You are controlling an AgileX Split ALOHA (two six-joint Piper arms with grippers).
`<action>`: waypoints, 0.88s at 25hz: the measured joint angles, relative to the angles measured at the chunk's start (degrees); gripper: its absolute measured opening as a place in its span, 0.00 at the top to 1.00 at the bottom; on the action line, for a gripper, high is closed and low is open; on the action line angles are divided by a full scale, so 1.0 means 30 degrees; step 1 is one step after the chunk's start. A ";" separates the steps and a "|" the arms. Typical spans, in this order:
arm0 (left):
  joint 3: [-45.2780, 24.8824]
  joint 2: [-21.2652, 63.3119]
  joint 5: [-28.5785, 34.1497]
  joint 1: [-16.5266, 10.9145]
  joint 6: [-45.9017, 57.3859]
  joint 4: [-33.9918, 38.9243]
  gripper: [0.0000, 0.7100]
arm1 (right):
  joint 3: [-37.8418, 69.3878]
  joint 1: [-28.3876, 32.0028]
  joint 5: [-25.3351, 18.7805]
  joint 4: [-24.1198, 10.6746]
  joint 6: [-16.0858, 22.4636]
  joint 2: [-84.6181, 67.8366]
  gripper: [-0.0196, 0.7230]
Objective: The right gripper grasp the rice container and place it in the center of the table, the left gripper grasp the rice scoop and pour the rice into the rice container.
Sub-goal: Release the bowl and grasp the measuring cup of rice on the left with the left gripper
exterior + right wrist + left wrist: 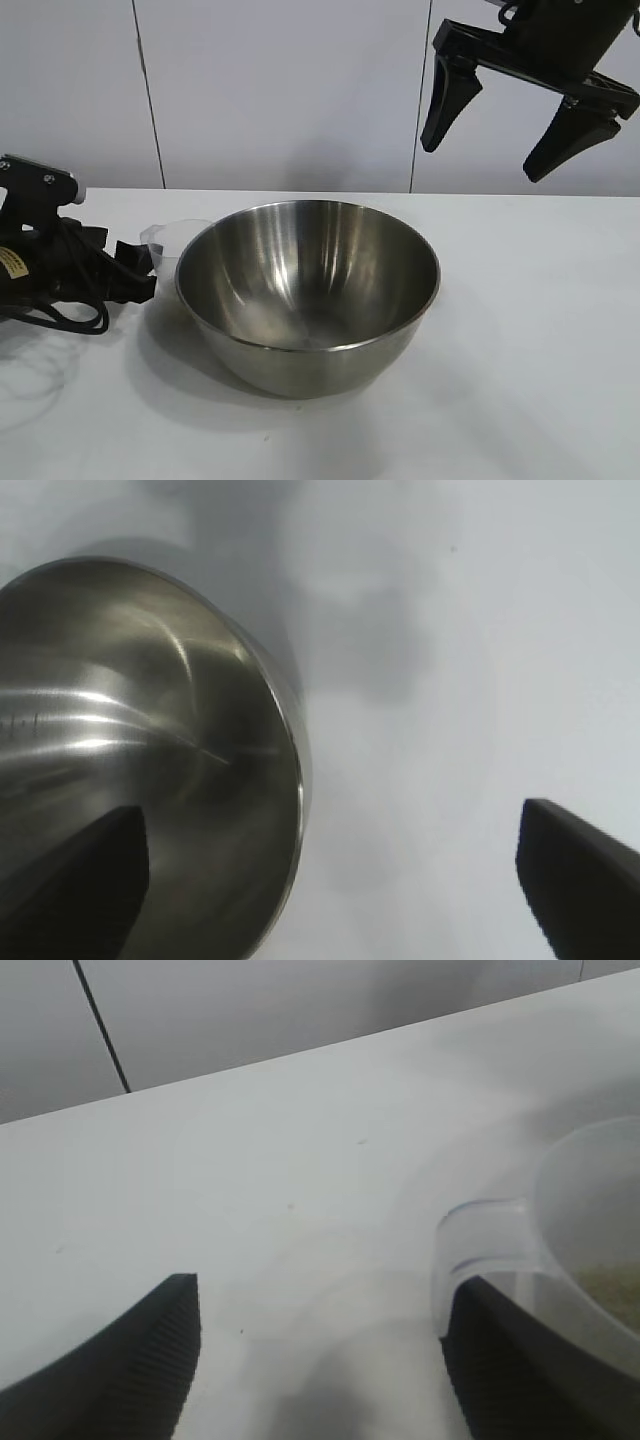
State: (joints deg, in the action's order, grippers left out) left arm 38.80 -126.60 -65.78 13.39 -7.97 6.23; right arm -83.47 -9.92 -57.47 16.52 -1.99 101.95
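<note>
One steel rice container [308,290], one clear rice scoop [165,240] holding rice [612,1290]. Two grippers: left gripper [125,268], right gripper [500,130]. One white table [530,330].

A pale grey panelled wall [280,90] fills the upper half of the frame, split by thin dark vertical seams [148,90], one at upper left, another right of centre.

Level front view; two close wrist views

No readable text; yellow label [12,263] on left arm, print illegible.
</note>
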 joint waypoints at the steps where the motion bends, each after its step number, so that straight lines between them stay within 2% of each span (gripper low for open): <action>1: 0.0000 0.0000 0.0000 0.0000 0.0138 -0.0018 0.30 | 0.0000 0.0000 0.0000 0.0000 0.0000 0.0000 0.04; 12: 0.0000 0.0000 0.0000 0.0000 0.1497 -0.0627 0.30 | 0.0000 0.0000 0.0000 0.0016 0.0054 0.0000 0.04; 15: 0.0000 0.0000 0.0000 0.0000 0.1533 -0.0627 0.37 | 0.0000 0.0000 0.0000 0.0016 0.0080 0.0000 0.04; 18: 0.0000 0.0000 0.0000 0.0000 0.1539 -0.0627 0.48 | 0.0000 0.0000 0.0000 0.0016 0.0080 0.0000 0.04; 22: 0.0045 0.0000 0.0000 0.0000 0.1539 -0.0441 0.54 | 0.0000 0.0000 0.0000 0.0016 0.0080 0.0000 0.04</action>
State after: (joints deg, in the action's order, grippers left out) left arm 38.93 -126.60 -65.78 13.39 -3.36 4.91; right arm -83.47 -9.92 -57.47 16.56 -1.75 101.95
